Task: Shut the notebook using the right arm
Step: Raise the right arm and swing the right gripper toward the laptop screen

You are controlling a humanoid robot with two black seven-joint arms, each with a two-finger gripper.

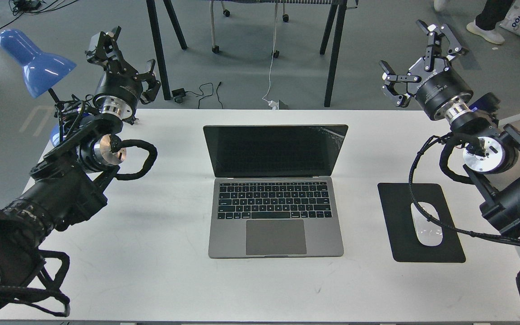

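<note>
The right gripper (415,58) is spread wide, holds nothing, and hangs above the far right table edge, well apart from the notebook (276,192). The notebook lies open at table centre, its cracked screen (274,150) upright. Judged step: approach, not yet begun. The next move calls for bringing the gripper behind the screen's top edge, then pushing it forward and down onto the keyboard (274,200).

Clearances: bare white table (151,234) lies between gripper and screen. The mouse (427,224) rests on the black mouse pad (422,253) below the right arm (490,158), whose cable trails across both. The left gripper (122,58), fingers apart, is parked beside the blue lamp (34,61).
</note>
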